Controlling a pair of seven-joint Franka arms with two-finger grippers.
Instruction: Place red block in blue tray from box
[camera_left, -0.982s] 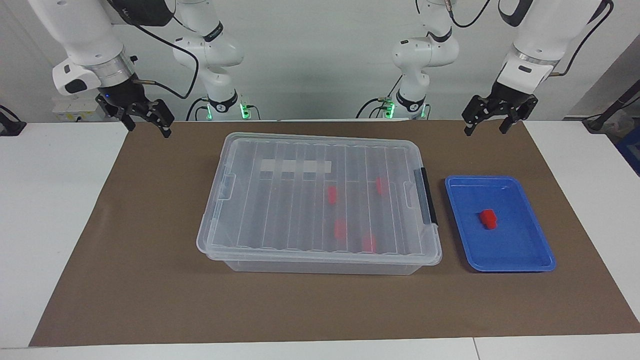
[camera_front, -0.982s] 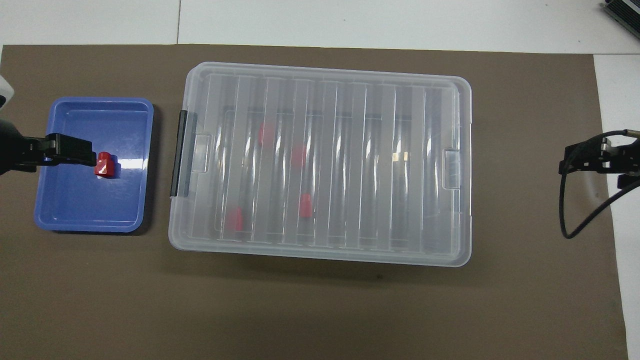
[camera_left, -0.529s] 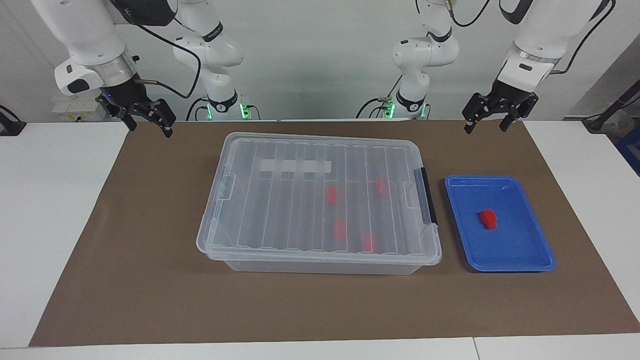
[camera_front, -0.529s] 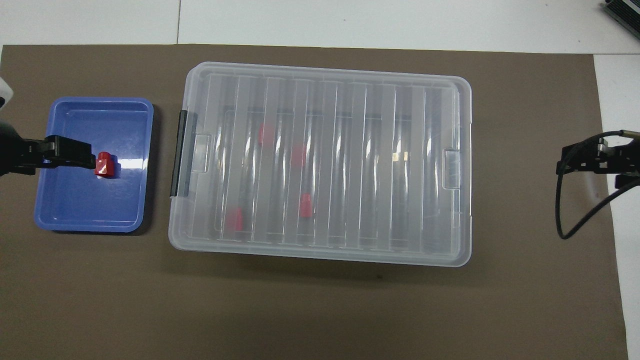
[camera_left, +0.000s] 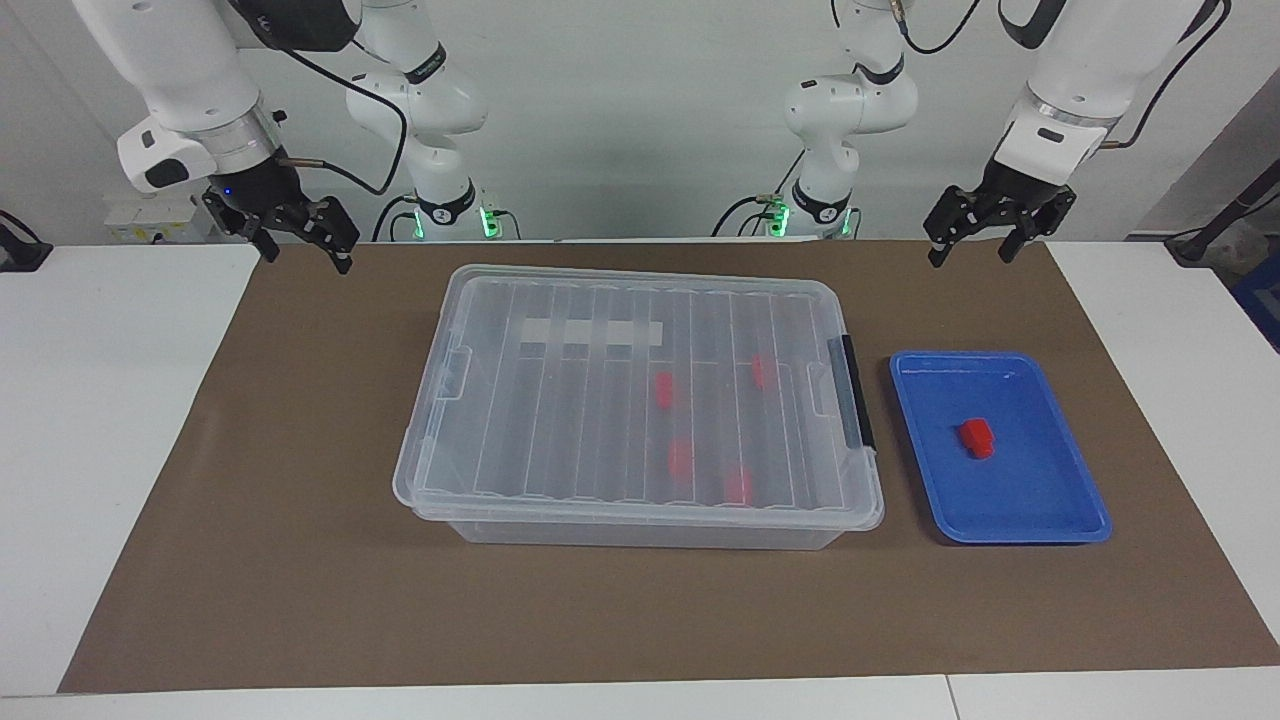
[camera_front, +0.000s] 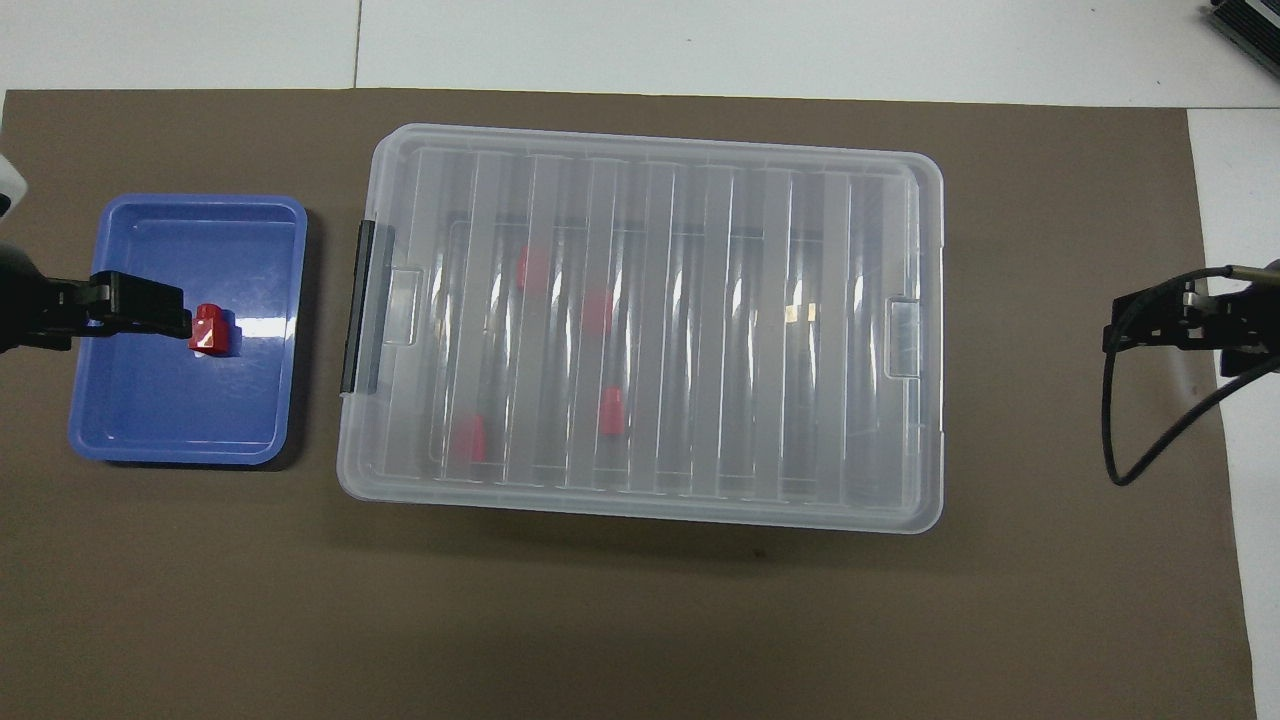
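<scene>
The box (camera_left: 560, 420) (camera_front: 760, 330), a clear bin with its ribbed lid on, stands mid-mat. Through the lid several red blocks show, such as one (camera_left: 681, 457) (camera_front: 611, 412). Beside the box's black latch (camera_left: 851, 390), toward the left arm's end, lies the blue tray (camera_left: 1000, 533) (camera_front: 180, 452). One red block (camera_left: 977, 438) (camera_front: 212, 330) lies in it. My left gripper (camera_left: 968, 258) (camera_front: 150, 306) hangs open and empty high over the tray's outer part, well clear of the block. My right gripper (camera_left: 307, 258) (camera_front: 1150, 328) hangs open and empty over the mat's other end.
A brown mat (camera_left: 300, 520) covers the table's middle, with white tabletop (camera_left: 100, 450) at both ends. A black cable (camera_front: 1130, 440) loops below the right gripper. A pale strip (camera_left: 590, 332) shows on the lid.
The right gripper has drifted slightly toward the box. The left gripper has barely moved. Box, tray and blocks have stayed put.
</scene>
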